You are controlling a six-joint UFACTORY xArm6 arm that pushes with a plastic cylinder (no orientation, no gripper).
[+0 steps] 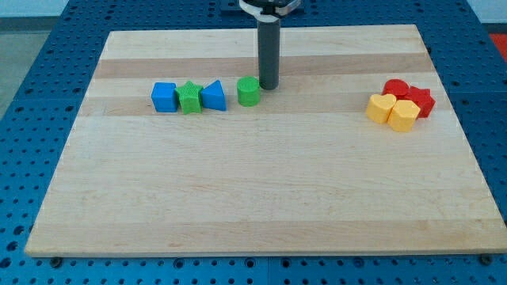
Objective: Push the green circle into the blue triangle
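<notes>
The green circle (249, 91) sits on the wooden board in the upper middle of the view. The blue triangle (213, 96) lies just to its left, with a small gap between them. My tip (268, 87) stands right next to the green circle, on its right side, at or very near contact. The rod rises straight up to the view's top.
A green star (189, 97) touches the blue triangle's left side, and a blue cube (165, 97) sits left of the star. At the view's right, two red blocks (408, 95) and two yellow blocks (394, 112) are clustered together. The board (253, 190) lies on a blue perforated table.
</notes>
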